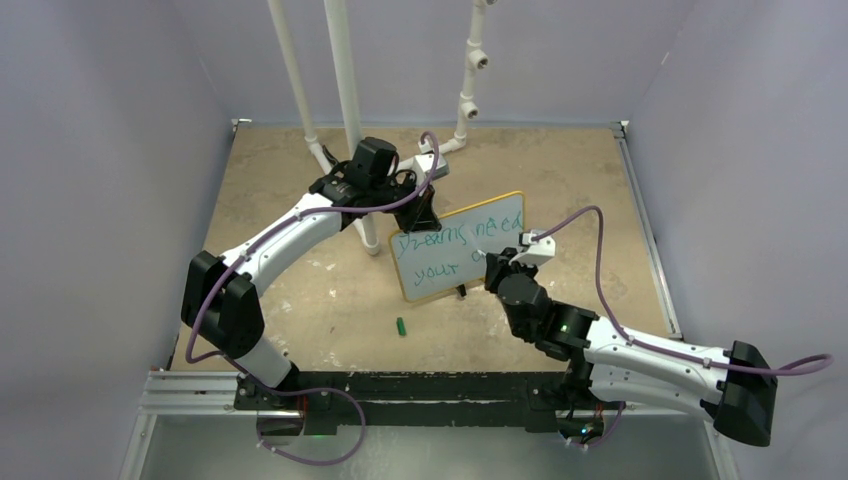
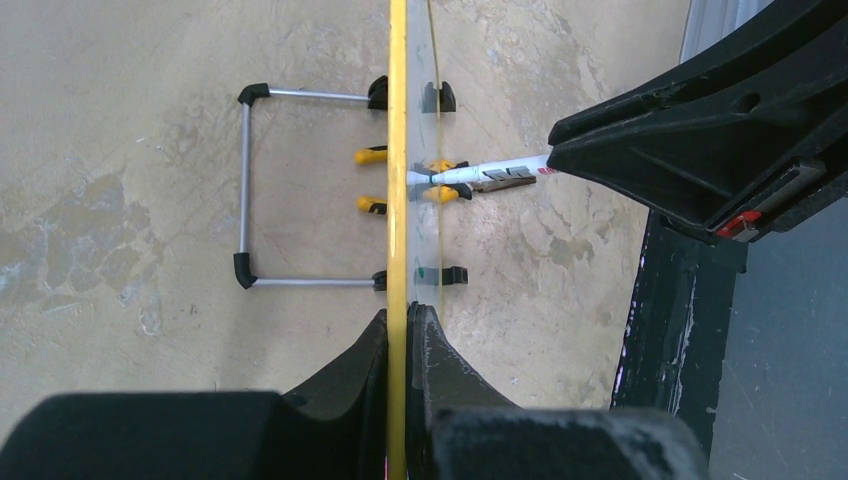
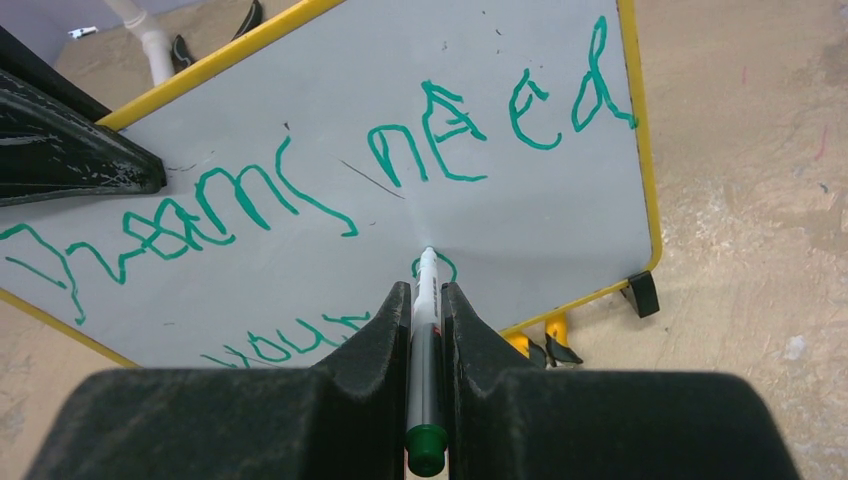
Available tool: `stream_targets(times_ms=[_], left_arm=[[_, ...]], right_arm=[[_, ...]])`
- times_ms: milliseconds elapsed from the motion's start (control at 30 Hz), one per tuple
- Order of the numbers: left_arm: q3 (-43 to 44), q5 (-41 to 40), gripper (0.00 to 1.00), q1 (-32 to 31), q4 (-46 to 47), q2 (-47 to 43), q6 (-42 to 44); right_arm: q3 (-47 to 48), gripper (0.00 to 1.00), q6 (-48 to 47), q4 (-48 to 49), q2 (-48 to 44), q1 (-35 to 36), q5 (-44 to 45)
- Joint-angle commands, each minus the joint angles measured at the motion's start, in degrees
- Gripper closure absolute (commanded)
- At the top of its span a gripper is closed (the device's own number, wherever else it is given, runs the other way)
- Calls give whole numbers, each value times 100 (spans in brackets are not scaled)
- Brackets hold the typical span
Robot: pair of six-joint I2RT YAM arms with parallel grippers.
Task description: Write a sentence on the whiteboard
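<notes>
The whiteboard (image 1: pixel 470 225), white with a yellow rim, stands upright on the table's middle. My left gripper (image 2: pixel 405 320) is shut on its top left edge; in the left wrist view the whiteboard (image 2: pixel 397 150) shows edge-on. Green lettering, the sentence (image 3: pixel 300 190), reads "Dreams need" with "your" below and a small round stroke after it. My right gripper (image 3: pixel 428 300) is shut on a green marker (image 3: pixel 425 340), whose white tip touches the whiteboard (image 3: pixel 560 210) at that round stroke. The marker (image 2: pixel 495 172) also shows in the left wrist view, pressed to the board's face.
A green marker cap (image 1: pixel 400 327) lies on the tan table (image 1: pixel 300 300) in front of the board. White pipes (image 1: pixel 345 90) rise behind the left arm. Grey walls enclose the table on three sides. The board's wire stand (image 2: pixel 245 190) sticks out behind it.
</notes>
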Motion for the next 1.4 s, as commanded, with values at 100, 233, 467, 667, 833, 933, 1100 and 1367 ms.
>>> stream_targets(times_ms=[100, 233, 467, 667, 833, 933, 1100, 1367], left_arm=[[-63, -192, 100, 157, -51, -108, 207], [-56, -184, 100, 159, -46, -106, 204], [-50, -182, 100, 157, -47, -112, 198], [-51, -174, 100, 157, -46, -121, 198], [-52, -165, 100, 155, -47, -121, 194], [-54, -166, 100, 158, -52, -121, 196], [-54, -165, 100, 156, -44, -130, 203], [-54, -122, 100, 155, -69, -130, 211]], right_arm=[[13, 100, -56, 380, 131, -4, -235], [22, 100, 131, 183, 194, -4, -367], [49, 100, 453, -193, 290, -4, -389], [53, 100, 691, -255, 509, -4, -303], [21, 100, 780, -255, 576, -4, -149], [31, 100, 882, -316, 587, -4, -14], [3, 100, 956, -434, 613, -4, 126], [-28, 100, 1083, -534, 563, -4, 354]])
